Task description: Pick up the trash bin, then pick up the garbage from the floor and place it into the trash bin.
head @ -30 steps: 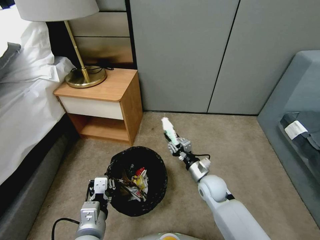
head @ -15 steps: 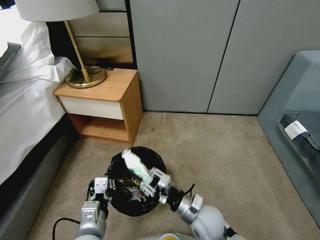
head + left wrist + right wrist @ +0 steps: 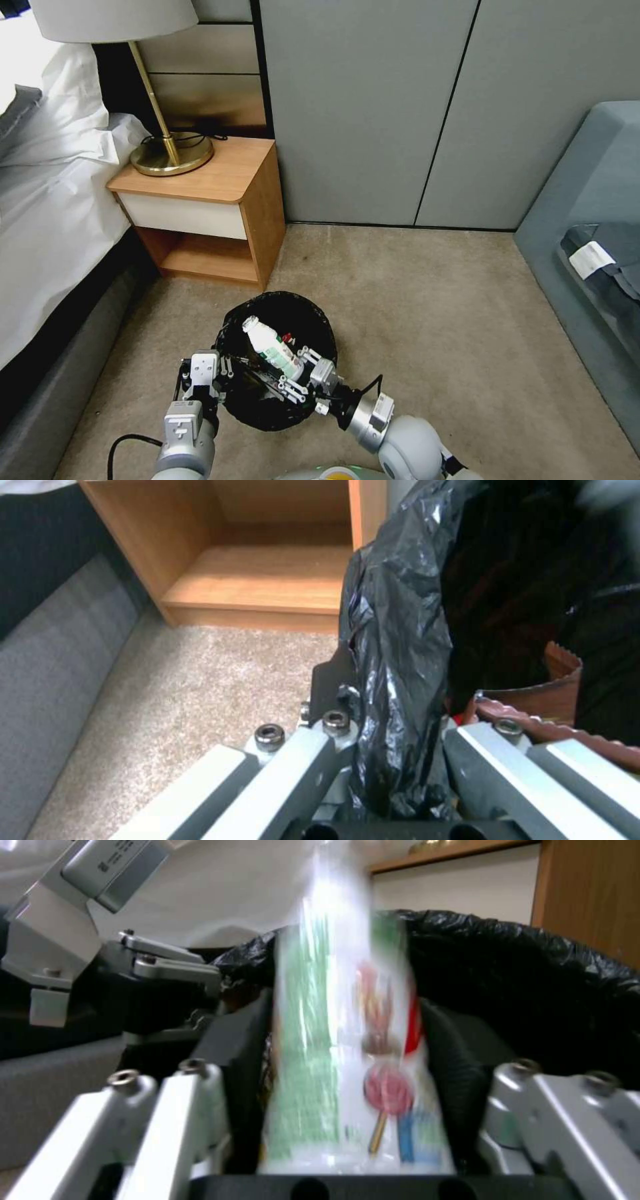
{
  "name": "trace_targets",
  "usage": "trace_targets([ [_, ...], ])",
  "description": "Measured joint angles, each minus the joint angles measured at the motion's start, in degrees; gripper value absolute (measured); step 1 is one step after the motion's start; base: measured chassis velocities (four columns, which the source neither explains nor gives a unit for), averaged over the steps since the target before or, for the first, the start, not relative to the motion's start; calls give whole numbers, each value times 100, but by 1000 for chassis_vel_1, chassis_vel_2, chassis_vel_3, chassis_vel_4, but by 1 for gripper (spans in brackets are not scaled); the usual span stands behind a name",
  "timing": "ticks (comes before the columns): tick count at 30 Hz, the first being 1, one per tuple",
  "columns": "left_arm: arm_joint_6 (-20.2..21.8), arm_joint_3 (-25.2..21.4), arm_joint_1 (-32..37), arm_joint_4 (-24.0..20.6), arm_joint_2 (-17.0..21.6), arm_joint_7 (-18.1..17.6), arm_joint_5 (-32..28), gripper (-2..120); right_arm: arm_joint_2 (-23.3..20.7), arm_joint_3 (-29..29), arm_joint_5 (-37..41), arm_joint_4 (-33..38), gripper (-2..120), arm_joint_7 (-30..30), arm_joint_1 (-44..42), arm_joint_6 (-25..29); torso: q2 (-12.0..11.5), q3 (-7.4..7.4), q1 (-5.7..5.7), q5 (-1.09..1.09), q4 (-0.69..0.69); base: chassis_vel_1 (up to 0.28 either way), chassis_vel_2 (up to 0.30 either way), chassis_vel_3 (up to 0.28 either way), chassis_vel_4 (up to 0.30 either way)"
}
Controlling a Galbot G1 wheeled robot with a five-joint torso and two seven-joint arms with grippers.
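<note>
Over the trash bin (image 3: 267,413), right end effector (image 3: 293,373) grips the bottle (image 3: 270,345).

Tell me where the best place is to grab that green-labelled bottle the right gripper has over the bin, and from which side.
Grip the bottle low on its labelled body, near the base, approaching from the base end. It is long and slim, so fingers on opposite sides span it, as the right gripper does. That likely suits dropping it into the trash bin, whose rim the left gripper holds.
</note>
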Motion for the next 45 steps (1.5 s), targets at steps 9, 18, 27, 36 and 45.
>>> trace_targets([
  [9, 4, -1, -4, 0, 7, 3, -3, 1, 1, 37, -12, -9, 92, 44, -14, -7, 0, 0, 1, 0, 0, 0, 0, 0, 0],
  [18, 10, -12, 5, -26, 29, 5, -16, 1, -23, 89, -19, 88, 100, 50, -51, 11, 0, 1, 0, 0, 0, 0, 0, 0, 0],
  [27, 11, -68, 25, 10, 77, 9, -38, 1, -119, 390, -47, 855, 100, 587, -115, 193, 0, 1, 1, 0, 0, 0, 0, 0, 0],
  [36, 7, -106, -42, 132, 103, 53, -108, 1, 69, 1297, -491, 2403, 100, 2414, -874, 127, 0, 0, 0, 0, -1, 0, 0, 0, 0],
  [45, -63, -114, -68, 140, 107, 65, -165, 1, 373, 1849, -878, 2286, 100, 2998, -1926, 426, 0, 0, 0, 0, -1, 0, 0, 0, 0],
])
